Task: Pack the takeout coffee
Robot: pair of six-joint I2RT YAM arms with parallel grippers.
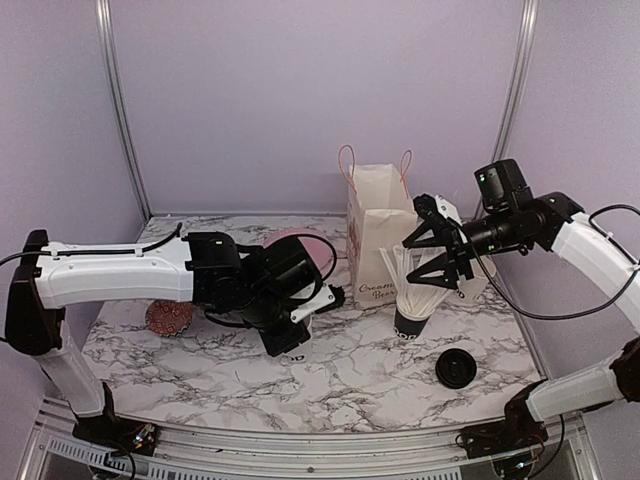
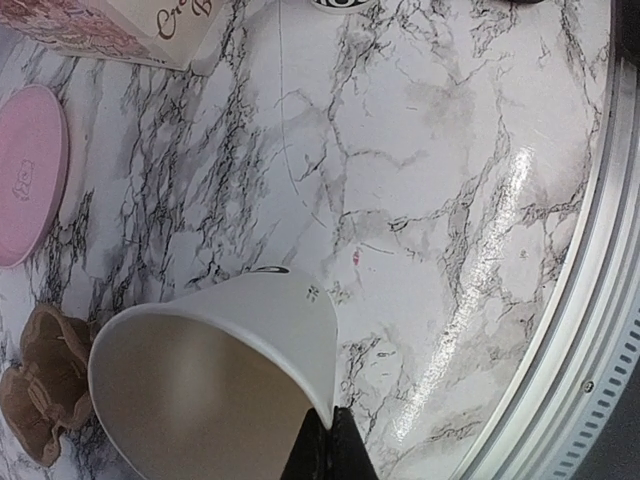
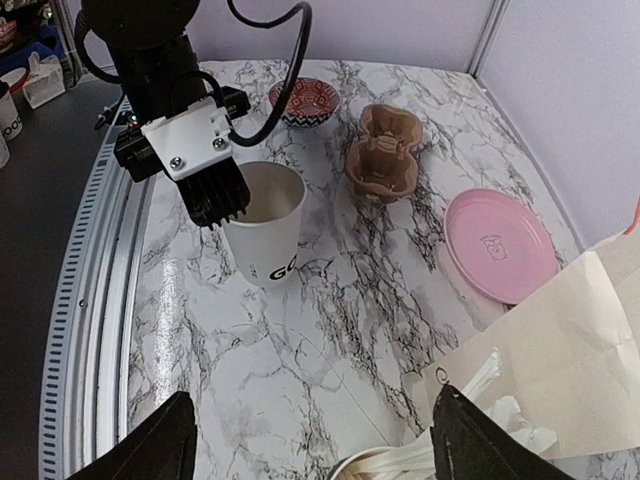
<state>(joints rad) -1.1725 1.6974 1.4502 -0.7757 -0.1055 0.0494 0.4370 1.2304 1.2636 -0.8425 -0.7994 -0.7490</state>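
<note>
One white paper cup point(image 3: 268, 232) with dark lettering stands upright and lidless, its base at or just above the marble. My left gripper point(image 3: 218, 205) is shut on its rim from above. The left wrist view shows the cup's open mouth point(image 2: 200, 390) and the gripper point(image 2: 327, 445) pinching the rim. In the top view the left gripper point(image 1: 285, 340) hides the cup. A round black lid point(image 1: 455, 368) lies on the table at the front right. My right gripper point(image 1: 440, 258) is open and empty above the straw cup, also in its wrist view point(image 3: 315, 450).
A white paper bag point(image 1: 380, 235) with pink handles stands at the back. A black cup of white straws point(image 1: 412, 305) stands in front of it. A pink plate point(image 1: 310, 248), a red bowl point(image 1: 168, 317) and a brown cup carrier point(image 3: 385, 150) sit to the left.
</note>
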